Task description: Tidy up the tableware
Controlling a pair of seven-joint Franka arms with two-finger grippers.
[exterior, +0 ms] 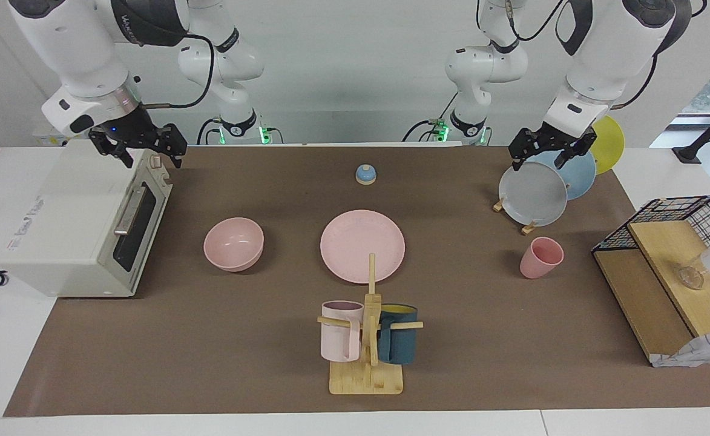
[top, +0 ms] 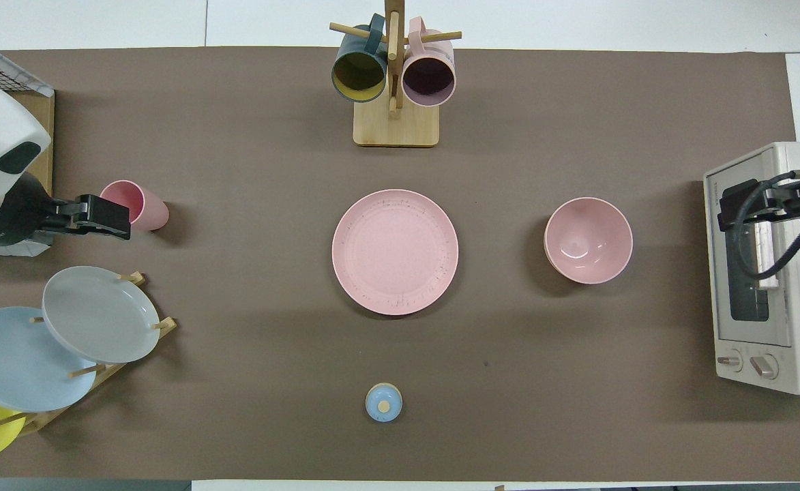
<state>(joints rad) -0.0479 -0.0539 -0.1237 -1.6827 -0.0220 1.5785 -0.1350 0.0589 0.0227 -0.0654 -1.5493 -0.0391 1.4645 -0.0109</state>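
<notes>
The pale-pink plate point(exterior: 362, 245) point(top: 395, 251) lies flat in the middle of the brown mat. The pale-pink bowl point(exterior: 233, 243) point(top: 588, 240) stands upright beside it, toward the right arm's end. The pale-pink cup point(exterior: 540, 257) point(top: 135, 204) stands upright toward the left arm's end, farther from the robots than the plate rack. My left gripper point(exterior: 539, 158) point(top: 110, 218) is open and empty, raised over the mat near the pale-pink cup. My right gripper point(exterior: 152, 156) point(top: 737, 204) is open and empty, raised over the toaster oven.
A toaster oven point(exterior: 82, 224) point(top: 768, 273) stands at the right arm's end. A rack holds grey point(exterior: 533, 194), blue and yellow plates. A wooden mug tree point(exterior: 368, 339) point(top: 394, 82) holds a pink and a dark-teal mug. A small blue bell point(exterior: 366, 174) sits near the robots. A wire-and-wood shelf point(exterior: 663, 272) stands at the left arm's end.
</notes>
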